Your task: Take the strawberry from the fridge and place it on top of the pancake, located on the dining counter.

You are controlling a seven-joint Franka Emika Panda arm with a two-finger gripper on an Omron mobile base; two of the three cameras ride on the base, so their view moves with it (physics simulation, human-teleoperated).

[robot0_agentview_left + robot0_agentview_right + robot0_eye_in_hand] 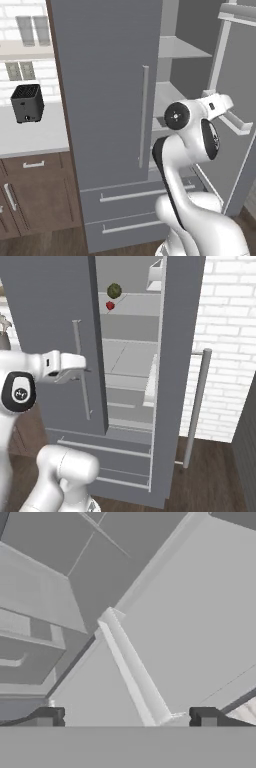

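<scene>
A: Where does the fridge (60,316) stand open?

B: Its right door (177,356) is swung out, leaving a tall gap between that door's edge and the shut left door (105,90). Pale shelves (132,363) show through the gap, with bare room on the middle ones. In the left base view a door bin (237,122) juts from the open door's inner face, just beside the arm's wrist.

A: And the strawberry?

B: The strawberry (110,305) lies on an upper shelf, touching or just beside a dark green ball (114,290) above it in the right base view. It is well above the gripper's level.

A: How is the arm posed?

B: The arm (185,150) rises from the base, bends at the elbow and reaches level toward the gap. The gripper (75,372) sits to the right of the left door's handle (82,371), at the edge of the opening.

A: Jaws?

B: Spread wide, nothing between them. The hand view has the 2 fingertips (47,716) far apart at the bottom, looking onto a pale shelf edge (132,667).

A: Anything else nearby?

B: A black toaster (27,102) on the counter (35,137) left of the fridge, above brown cabinets (35,195).
</scene>
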